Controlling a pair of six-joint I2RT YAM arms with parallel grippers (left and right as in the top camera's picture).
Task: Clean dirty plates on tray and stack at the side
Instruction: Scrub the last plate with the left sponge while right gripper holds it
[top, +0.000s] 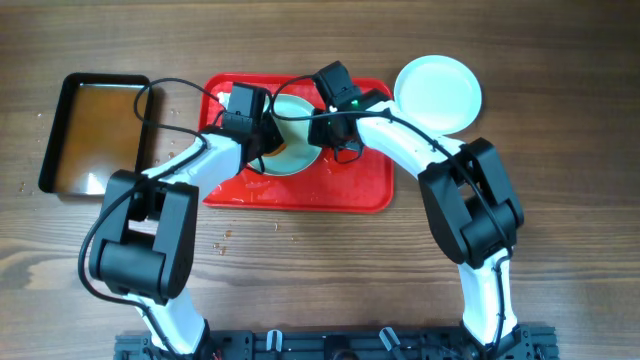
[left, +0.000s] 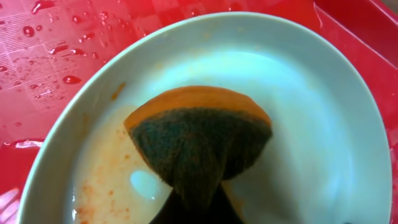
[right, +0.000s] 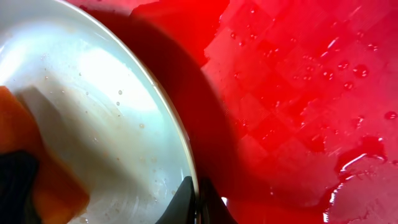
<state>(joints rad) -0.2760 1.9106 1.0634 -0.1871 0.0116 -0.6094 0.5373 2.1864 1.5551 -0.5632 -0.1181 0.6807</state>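
A white plate (top: 291, 140) lies in the middle of the red tray (top: 360, 185). My left gripper (top: 262, 135) is shut on an orange sponge with a dark scouring face (left: 199, 134), pressed into the plate (left: 311, 124). Orange smears and wet film cover the plate's lower left (left: 102, 180). My right gripper (right: 198, 202) is shut on the plate's rim (right: 177, 137), one finger inside and one outside. The sponge (right: 53, 180) shows at the left of the right wrist view. Another white plate (top: 438, 92) lies on the table right of the tray.
An empty black tray with a shiny brown bottom stands at the left on the wooden table. Water drops and puddles lie on the red tray (right: 348, 162). Both arms reach in over the tray from either side.
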